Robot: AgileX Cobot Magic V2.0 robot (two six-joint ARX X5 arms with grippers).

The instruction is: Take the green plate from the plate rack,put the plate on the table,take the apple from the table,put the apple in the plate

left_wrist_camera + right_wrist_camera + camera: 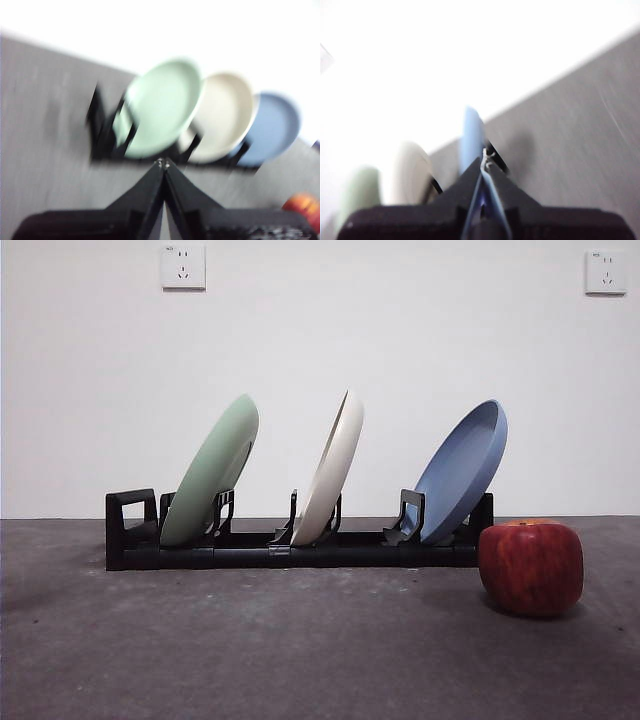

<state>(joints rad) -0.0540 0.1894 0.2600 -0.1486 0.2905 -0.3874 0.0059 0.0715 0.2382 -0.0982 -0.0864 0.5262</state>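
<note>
The green plate (212, 472) leans in the left slot of the black plate rack (300, 552) on the dark grey table (300, 650). The red apple (531, 567) rests on the table right of the rack's end. In the blurred left wrist view, my left gripper (163, 162) is shut and empty, held off from the green plate (162, 105), with the apple (303, 206) off to one side. My right gripper (487, 155) is also shut and empty, looking along the rack from its blue-plate end. Neither gripper appears in the front view.
A cream-white plate (333, 468) stands in the rack's middle slot and a blue plate (463, 472) in the right slot, close above the apple. A white wall with two sockets (183, 267) rises behind the table.
</note>
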